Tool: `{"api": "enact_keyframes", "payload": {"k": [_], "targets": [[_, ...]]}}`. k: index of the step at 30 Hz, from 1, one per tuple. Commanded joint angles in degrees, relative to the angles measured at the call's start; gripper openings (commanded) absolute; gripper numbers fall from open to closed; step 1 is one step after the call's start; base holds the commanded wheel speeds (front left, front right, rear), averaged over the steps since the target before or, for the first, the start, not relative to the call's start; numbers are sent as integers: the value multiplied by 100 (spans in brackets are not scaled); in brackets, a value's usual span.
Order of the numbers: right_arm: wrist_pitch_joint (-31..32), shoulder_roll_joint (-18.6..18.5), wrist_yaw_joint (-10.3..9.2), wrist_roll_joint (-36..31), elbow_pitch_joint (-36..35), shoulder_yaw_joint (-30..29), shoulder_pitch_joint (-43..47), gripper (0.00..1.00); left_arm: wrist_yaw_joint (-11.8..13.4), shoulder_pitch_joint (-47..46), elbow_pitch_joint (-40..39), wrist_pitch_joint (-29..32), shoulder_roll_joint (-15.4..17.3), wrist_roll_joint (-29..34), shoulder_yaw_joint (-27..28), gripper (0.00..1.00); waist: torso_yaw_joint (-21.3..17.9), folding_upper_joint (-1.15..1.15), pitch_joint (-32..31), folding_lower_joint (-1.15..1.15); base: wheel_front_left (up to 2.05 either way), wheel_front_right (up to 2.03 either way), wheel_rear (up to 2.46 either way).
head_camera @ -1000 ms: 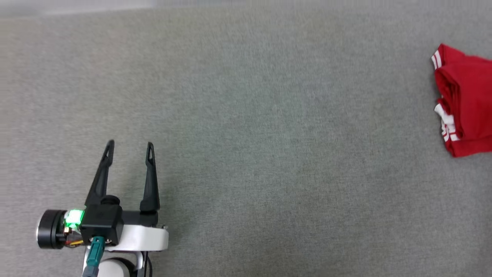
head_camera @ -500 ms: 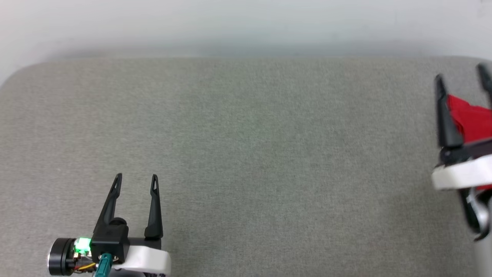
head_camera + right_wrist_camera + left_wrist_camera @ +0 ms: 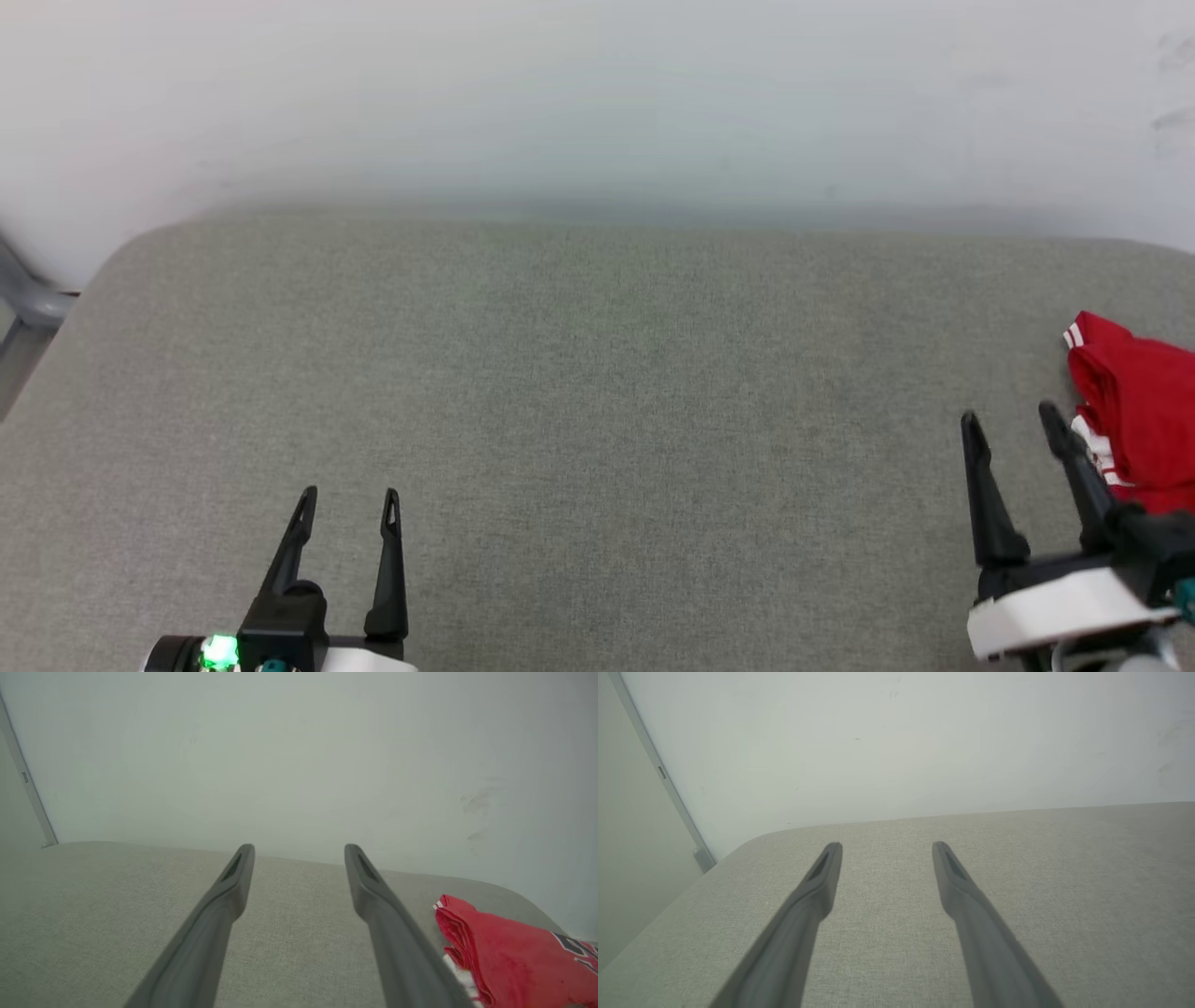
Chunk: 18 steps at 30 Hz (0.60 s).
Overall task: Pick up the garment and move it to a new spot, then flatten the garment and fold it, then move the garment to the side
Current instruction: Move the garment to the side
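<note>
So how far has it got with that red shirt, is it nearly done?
Looks about finished. Done: the garment lies folded in a compact bundle far to the right on the grey surface, so folding and moving aside seem complete. In hand: nothing; the left gripper and right gripper are both open and empty, the right one just beside the garment. Left: nothing obvious.

Red garment (image 3: 1144, 420) bunched at grey surface's (image 3: 597, 420) right edge, right gripper (image 3: 1009, 413) beside it, fingers (image 3: 988, 504) spread
</note>
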Motion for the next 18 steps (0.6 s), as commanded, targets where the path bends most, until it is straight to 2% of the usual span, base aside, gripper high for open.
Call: {"api": "enact_keyframes", "payload": {"k": [1,9,18], "targets": [[7,56,-9,24,-17,-15,144,100,-20,77,7,-12,-10,15,-16,100,5,0,-73,1,0,0,0],[-16,272,-9,54,-142,-44,732,100,-95,243,-8,-12,-56,6,-7,100,-16,0,-209,1,0,0,0],[-28,365,-9,20,-257,-112,976,100,-187,271,24,-12,-68,-29,53,100,-22,0,-250,1,0,0,0]]}}
